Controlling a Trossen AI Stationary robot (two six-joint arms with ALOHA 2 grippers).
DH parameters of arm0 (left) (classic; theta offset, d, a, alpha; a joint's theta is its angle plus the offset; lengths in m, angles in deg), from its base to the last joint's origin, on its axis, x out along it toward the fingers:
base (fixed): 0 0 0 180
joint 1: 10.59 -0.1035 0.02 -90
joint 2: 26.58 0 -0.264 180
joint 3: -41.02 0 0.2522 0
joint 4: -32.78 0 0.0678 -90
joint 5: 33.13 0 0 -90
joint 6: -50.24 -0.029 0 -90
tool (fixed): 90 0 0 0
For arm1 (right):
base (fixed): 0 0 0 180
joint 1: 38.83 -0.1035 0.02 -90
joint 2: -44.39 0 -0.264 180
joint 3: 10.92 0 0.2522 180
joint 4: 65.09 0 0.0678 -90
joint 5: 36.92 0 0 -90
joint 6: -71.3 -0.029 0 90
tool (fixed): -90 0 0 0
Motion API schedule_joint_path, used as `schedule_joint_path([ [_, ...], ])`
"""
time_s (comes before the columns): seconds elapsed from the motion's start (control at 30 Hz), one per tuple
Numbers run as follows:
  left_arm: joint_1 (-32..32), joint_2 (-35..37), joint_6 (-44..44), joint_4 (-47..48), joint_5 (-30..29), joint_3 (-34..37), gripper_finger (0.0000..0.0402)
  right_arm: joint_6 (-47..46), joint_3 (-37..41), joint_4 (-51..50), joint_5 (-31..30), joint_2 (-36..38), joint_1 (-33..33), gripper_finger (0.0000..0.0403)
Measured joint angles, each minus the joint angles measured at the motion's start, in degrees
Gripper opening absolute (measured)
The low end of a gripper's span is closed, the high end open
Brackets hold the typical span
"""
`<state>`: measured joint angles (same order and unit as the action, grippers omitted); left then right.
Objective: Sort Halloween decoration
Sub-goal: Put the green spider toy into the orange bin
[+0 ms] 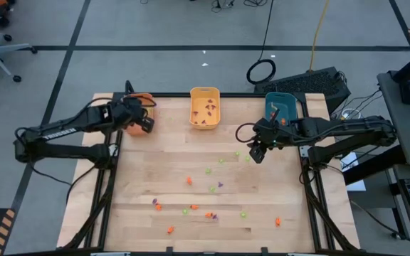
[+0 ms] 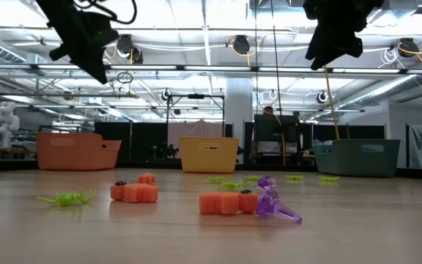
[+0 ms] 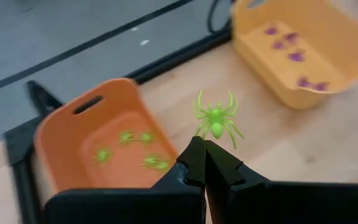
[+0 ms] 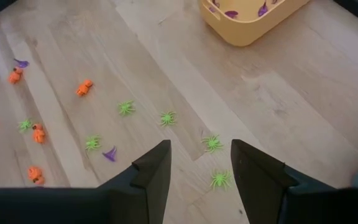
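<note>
My left gripper (image 3: 204, 149) is shut on a light green spider (image 3: 216, 120) at the table's far left, beside the orange bin (image 3: 98, 140), which holds several green spiders. In the high view this gripper (image 1: 146, 123) covers most of that bin (image 1: 138, 114). My right gripper (image 4: 199, 163) hangs open above the table, near the teal bin (image 1: 283, 107), with nothing between its fingers. Small green, orange and purple trinkets (image 1: 208, 190) lie scattered over the middle and near part of the table. My left gripper pinches the spider by its rear end and hind legs (image 3: 212, 138) between the very tips of its two fingers. The fingers slant downward. The spider sticks out beyond the fingertips, lifted clear of the table and bin.
The yellow bin (image 1: 205, 107) at the far middle holds several purple pieces (image 3: 297, 56). Green spiders (image 4: 213, 143), orange pieces (image 4: 84, 87) and a purple one (image 4: 109, 154) lie on the wood below my right gripper. In the low view, orange pieces (image 2: 228, 202) sit close to the near edge.
</note>
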<state>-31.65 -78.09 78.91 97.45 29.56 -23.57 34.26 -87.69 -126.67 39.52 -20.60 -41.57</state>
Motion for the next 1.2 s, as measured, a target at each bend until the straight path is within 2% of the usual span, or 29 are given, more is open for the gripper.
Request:
schedule_joint_path([
  [0.07,-2.9,0.0,-1.5,0.2,0.5,0.9,0.0,0.3,0.0,0.0,0.0,-0.2,0.0,0.0155],
  [0.37,-13.9,-3.7,-1.9,0.9,12.7,6.0,0.0,0.4,0.0,0.8,0.2,-1.3,0.0,0.0155],
  [0.73,-20.4,-14.4,1.5,0.5,13.4,6.4,0.0,1.9,0.0,0.9,0.3,-1.4,0.0,0.0155],
  [0.9,-22.0,-19.0,9.0,2.5,13.9,6.4,0.0,1.4,0.0,0.9,0.4,-1.4,0.0,0.0155],
  [1.0,-22.1,-19.8,10.0,2.8,14.1,6.4,0.0002,0.3,0.0,0.9,1.7,-1.4,0.0,0.0155],
  [1.1,-21.9,-19.6,10.0,2.6,14.2,6.4,0.0021,0.2,0.0,0.9,2.1,-1.4,0.0,0.0155],
  [1.2,-21.9,-18.2,10.0,2.6,14.2,6.4,0.0057,0.2,0.0,0.9,3.2,-1.4,0.0,0.0155],
])
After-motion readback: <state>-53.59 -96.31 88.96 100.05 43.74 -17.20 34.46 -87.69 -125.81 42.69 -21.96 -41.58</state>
